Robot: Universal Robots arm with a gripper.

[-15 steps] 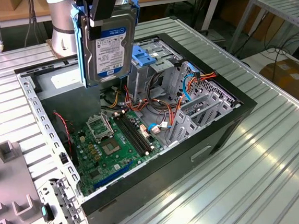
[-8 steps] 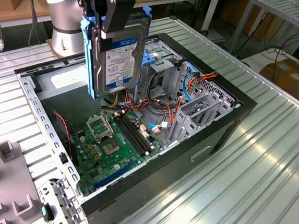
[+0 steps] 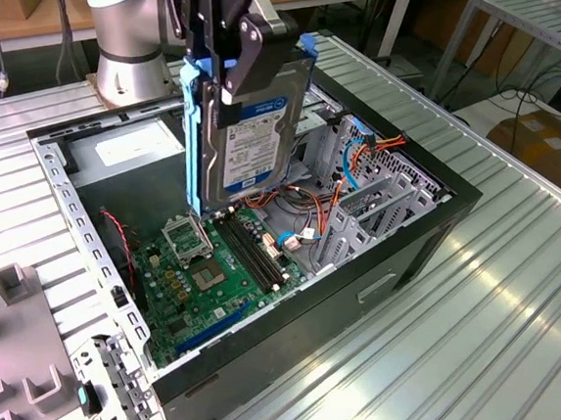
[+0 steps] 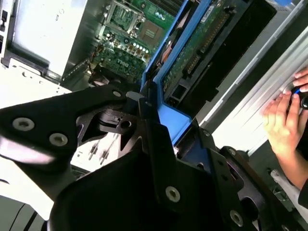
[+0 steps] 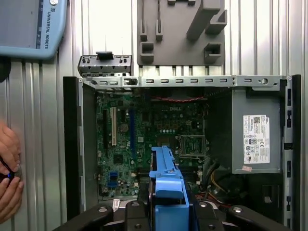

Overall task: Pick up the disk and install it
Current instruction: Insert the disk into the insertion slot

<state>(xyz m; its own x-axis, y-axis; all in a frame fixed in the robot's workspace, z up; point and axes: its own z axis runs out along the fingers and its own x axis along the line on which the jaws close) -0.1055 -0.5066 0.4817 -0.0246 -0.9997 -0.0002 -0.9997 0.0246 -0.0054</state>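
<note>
Pincer (image 3: 241, 71) is clamping shut on the upper end of the disk (image 3: 255, 148), which is hanging straight below it, long axis upright, over the motherboard (image 3: 217, 265) inside the open computer case (image 3: 303, 351). The grey metal bay (image 3: 369, 207) is sitting just toward the exterior view's right.

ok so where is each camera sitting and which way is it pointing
Exterior view: off the arm, above one corner of the open computer case, looking down at an angle; shows the arm's base and the gripper shut on the disk.
First wrist view: on the arm, looking straight down into the case; shows the gripper's black frame around the disk.
Second wrist view: at the wrist, looking close along the gripper and the disk's circuit side.
Shared: both wrist views show the motherboard and a person's hand.
</note>
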